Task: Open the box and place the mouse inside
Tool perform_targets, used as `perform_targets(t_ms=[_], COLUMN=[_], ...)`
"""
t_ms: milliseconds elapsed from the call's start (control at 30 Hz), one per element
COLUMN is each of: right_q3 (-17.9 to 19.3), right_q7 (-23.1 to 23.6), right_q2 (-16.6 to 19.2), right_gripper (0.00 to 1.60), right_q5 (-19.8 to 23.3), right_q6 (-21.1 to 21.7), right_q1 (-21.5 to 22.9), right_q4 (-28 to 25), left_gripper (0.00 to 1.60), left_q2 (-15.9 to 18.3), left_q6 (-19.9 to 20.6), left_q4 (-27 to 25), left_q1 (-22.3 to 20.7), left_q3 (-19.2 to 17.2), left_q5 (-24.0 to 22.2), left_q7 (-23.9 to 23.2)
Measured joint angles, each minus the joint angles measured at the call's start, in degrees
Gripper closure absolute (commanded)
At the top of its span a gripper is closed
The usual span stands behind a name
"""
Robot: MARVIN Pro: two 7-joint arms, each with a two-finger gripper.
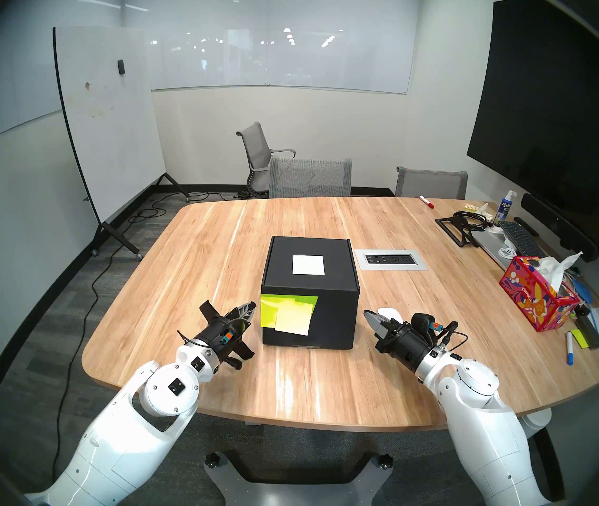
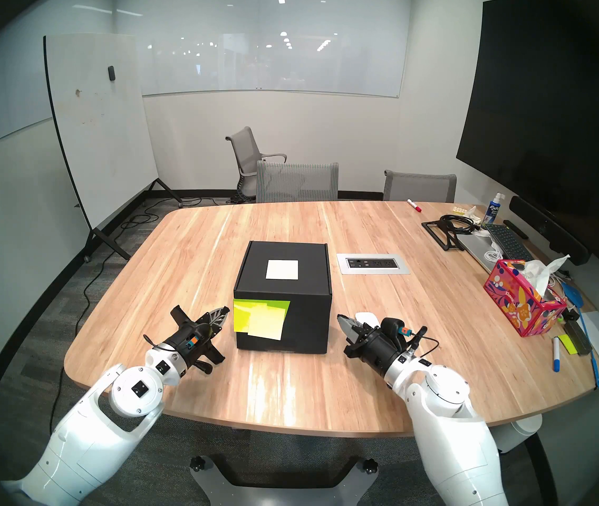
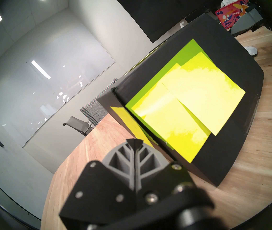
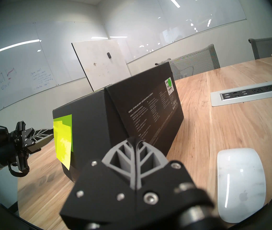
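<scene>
The black box (image 1: 309, 290) stands closed in the middle of the wooden table (image 1: 217, 238), with a white label (image 1: 308, 265) on its lid and yellow-green sticky notes (image 1: 287, 311) on its front flap. My left gripper (image 1: 252, 306) is shut and empty, its tip just left of the notes (image 3: 181, 105). My right gripper (image 1: 367, 316) is shut and empty, right of the box's front corner. The white mouse (image 4: 241, 183) lies on the table beside the right gripper, partly hidden behind it in the head views (image 1: 391, 313).
A power outlet panel (image 1: 391, 258) is set into the table right of the box. A red floral tissue box (image 1: 537, 297), markers, a keyboard (image 1: 521, 238), laptop and cables crowd the right edge. Chairs (image 1: 309, 176) stand at the far side.
</scene>
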Motion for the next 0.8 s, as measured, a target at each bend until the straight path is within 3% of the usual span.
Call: perform_targets(t_ms=[800], right_q3=[0.02], right_q7=[0.02], right_q2=[-0.02], right_gripper=[1.6], right_q5=[-0.02], right_q6=[0.01], right_q1=[0.0], right_q4=[0.0], left_gripper=[1.6], left_q2=[0.0], left_q6=[0.0], left_q4=[0.0], left_q1=[0.0], left_q3=[0.0], left_q5=[0.0], left_q7=[0.0])
